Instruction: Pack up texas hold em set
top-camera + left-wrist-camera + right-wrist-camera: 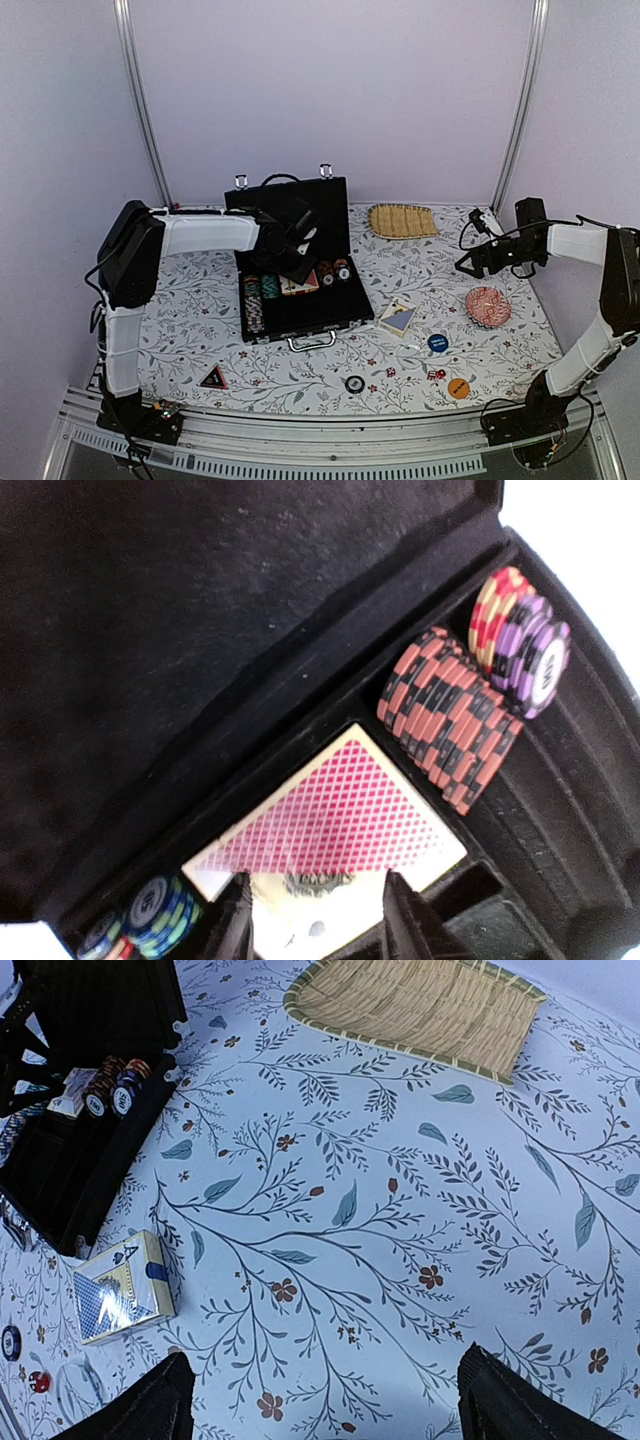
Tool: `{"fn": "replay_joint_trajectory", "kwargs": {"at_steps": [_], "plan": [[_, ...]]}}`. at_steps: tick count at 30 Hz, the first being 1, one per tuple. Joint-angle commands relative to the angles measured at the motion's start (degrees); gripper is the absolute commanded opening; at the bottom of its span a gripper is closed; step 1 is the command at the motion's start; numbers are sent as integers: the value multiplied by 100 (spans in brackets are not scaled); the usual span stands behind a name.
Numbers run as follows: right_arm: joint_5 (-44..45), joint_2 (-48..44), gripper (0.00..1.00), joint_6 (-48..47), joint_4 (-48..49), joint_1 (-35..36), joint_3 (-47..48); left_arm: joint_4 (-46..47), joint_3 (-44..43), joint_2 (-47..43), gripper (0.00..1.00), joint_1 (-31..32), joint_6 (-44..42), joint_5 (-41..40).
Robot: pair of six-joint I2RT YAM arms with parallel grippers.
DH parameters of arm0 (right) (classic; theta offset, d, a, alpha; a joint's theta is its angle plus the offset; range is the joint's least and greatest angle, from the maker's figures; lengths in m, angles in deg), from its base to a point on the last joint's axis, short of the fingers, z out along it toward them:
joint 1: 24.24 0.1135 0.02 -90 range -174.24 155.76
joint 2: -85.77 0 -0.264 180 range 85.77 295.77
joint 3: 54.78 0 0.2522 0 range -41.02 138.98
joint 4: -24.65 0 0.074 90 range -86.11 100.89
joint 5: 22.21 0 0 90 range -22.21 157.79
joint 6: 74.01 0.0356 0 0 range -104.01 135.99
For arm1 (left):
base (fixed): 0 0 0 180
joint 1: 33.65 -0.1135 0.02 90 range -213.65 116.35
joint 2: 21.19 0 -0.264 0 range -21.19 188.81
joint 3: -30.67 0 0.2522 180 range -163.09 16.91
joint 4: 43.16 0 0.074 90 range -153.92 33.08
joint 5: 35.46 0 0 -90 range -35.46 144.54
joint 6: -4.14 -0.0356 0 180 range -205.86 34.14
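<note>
The black briefcase (300, 312) lies open mid-table with its lid up. Chip rows (450, 720) and a red-backed card deck (340, 815) sit in its tray. My left gripper (318, 920) reaches into the case. Its fingers (240, 925) stand apart over the deck's near end, and I cannot tell whether they grip it. A blue card deck (398, 318) lies on the cloth right of the case. Blue (437, 342), orange (458, 388) and black (355, 383) discs and red dice (437, 375) lie near the front. My right gripper (320, 1400) hovers open over bare cloth.
A woven straw mat (402, 220) lies at the back right. A red patterned dish (488, 306) sits below the right gripper's arm. A black triangle marker (213, 378) lies at the front left. The case handle (312, 342) faces the near edge.
</note>
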Motion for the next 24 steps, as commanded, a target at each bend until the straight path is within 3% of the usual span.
{"fn": "replay_joint_trajectory", "kwargs": {"at_steps": [1, 4, 7, 18, 19, 21, 22, 23, 24], "plan": [[-133, -1, 92, -83, -93, 83, 183, 133, 199, -168, 36, -34, 78, 139], [-127, -10, 92, -91, -104, 99, 179, 124, 299, -50, 24, -40, 115, 244], [-129, 6, 92, -100, -113, 103, 186, 163, 339, 56, 20, -66, 138, 344], [-190, 16, 92, -117, -152, 125, 204, 63, 301, -169, 20, -84, 92, 239], [-220, 7, 92, -122, -159, 127, 198, 59, 308, -294, 22, -84, 76, 210], [-266, -73, 97, -135, -170, 166, 191, 75, 323, -579, 40, -77, 25, 214], [-246, -121, 99, -73, -176, 185, 199, 114, 338, -752, 58, -59, -19, 247], [-167, -159, 99, 21, -172, 209, 208, 186, 378, -940, 91, -30, -84, 269], [-39, -168, 99, 196, -180, 221, 231, 300, 413, -1168, 96, 11, -131, 244]]}}
